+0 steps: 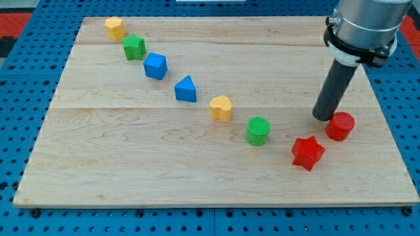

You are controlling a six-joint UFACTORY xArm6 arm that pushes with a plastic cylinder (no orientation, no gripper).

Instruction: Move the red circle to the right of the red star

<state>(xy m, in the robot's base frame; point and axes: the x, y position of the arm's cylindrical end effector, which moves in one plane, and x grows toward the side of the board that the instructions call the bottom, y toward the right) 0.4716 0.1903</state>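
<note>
The red circle [340, 126] sits on the wooden board near the view's right, up and to the right of the red star [308, 153]. The two are close but apart. My tip [323, 117] rests on the board just left of the red circle, touching or almost touching its upper left edge, and above the red star.
A diagonal row of blocks runs from the view's top left down toward the red star: yellow block [115, 27], green star [134, 47], blue block [155, 66], blue triangle [186, 89], yellow heart [222, 108], green circle [258, 130]. The board's right edge [394, 131] is near the red circle.
</note>
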